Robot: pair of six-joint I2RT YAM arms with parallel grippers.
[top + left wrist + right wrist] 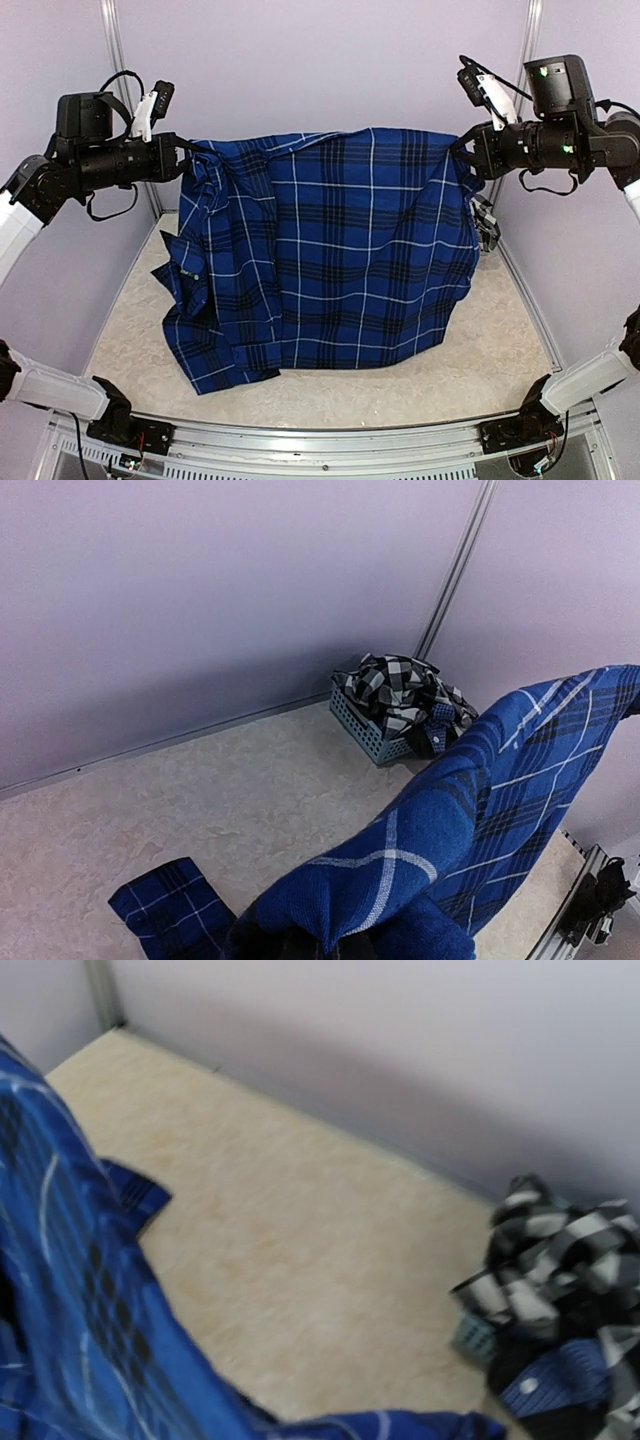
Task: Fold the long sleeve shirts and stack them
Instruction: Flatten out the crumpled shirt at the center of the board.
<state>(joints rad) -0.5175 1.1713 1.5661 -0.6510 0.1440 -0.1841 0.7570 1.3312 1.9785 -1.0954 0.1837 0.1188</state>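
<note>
A navy blue plaid long sleeve shirt hangs stretched between my two grippers above the table, and its lower hem rests on the surface. My left gripper is shut on the shirt's upper left corner, where cloth drapes over the jaws. At the upper right corner my right gripper is shut on the shirt; in its blurred wrist view blue fabric shows on the left. One sleeve end lies on the table. A black-and-white checked shirt is heaped in the basket.
A small grey-blue mesh basket stands in the back right corner, mostly hidden behind the hanging shirt. Pale walls enclose the beige table at the back and sides. A metal rail runs along the near edge.
</note>
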